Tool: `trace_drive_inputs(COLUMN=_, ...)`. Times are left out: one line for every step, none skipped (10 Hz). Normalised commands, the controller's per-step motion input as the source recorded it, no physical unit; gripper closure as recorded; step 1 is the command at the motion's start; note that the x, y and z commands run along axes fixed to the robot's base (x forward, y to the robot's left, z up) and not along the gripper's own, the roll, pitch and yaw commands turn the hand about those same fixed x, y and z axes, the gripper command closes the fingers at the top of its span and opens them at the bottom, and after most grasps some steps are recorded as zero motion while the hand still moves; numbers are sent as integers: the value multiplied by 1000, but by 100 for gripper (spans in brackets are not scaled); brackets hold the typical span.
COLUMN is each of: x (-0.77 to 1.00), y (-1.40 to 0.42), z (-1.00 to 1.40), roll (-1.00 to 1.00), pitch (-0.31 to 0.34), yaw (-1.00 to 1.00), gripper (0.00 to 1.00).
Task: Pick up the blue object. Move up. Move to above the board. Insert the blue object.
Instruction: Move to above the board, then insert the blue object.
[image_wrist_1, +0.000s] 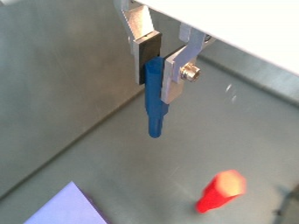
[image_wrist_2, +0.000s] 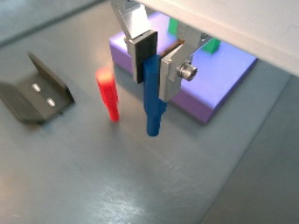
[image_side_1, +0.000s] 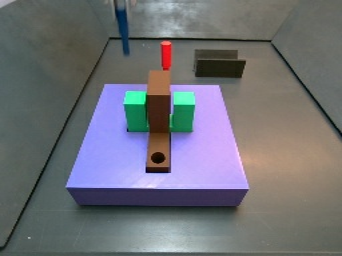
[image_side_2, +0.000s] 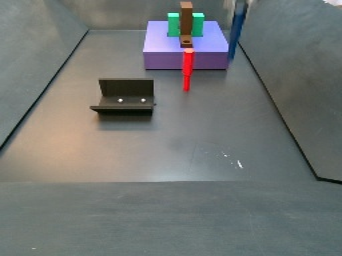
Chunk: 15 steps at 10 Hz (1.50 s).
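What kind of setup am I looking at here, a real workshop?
Likely a bare grey test enclosure for peg insertion: the claw holds the blue object aloft, near the board on a purple slab.

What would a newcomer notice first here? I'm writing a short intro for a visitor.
The gripper, raised off the floor beside the purple slab, is shut on the blue object, which hangs upright. On the slab lies the board between green blocks; the red peg stands on the floor nearby.
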Motion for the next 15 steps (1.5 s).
trace_drive_inputs(x=-72, y=-7, z=1400, roll=-1, pitch=18, yaw=-4, gripper=100)
trace_drive_inputs(x=-45, y=-6, z=1400, roll=1, pitch=-4, yaw=-2, gripper=100)
trace_drive_inputs(x=42, y=-4, z=860, roll=5, pitch=49, yaw=-3, gripper=100)
trace_drive_inputs(x=67, y=-3, z=421, roll=6, pitch=98, yaw=-3, gripper=100)
trace_drive_inputs(x=59, y=-2, z=228, roll=5, pitch=82, yaw=-2, gripper=100)
trace_drive_inputs(x=719, y=-1400, z=293, roll=69, pitch=167, yaw=-5, gripper=100)
trace_drive_inputs(x=720, y=-1400, z=268, roll=95, pitch=182, yaw=6, gripper=100)
trace_drive_inputs(x=772, y=-1400, z=252, roll=111, pitch=239, yaw=17, gripper=100)
trace_drive_inputs(x=826, y=-1400, z=282, roll=19, pitch=242, yaw=5, gripper=100)
trace_drive_inputs(x=809, y=-1400, z=290, roll=25, pitch=206, yaw=9, gripper=100)
trace_drive_inputs(x=817, y=-1400, z=280, roll=41, pitch=172, yaw=11, gripper=100)
trace_drive_inputs(x=435, y=-665, z=137, roll=46, pitch=150, yaw=12, gripper=100)
trace_drive_inputs(x=234, y=-312, z=75, roll=46, pitch=122, yaw=10, gripper=100)
trace_drive_inputs(x=0, y=-57, z=-20, roll=-17, pitch=0, yaw=0, gripper=100)
trace_drive_inputs(x=-66, y=-400, z=-89, roll=-47, pitch=-43, yaw=0, gripper=100)
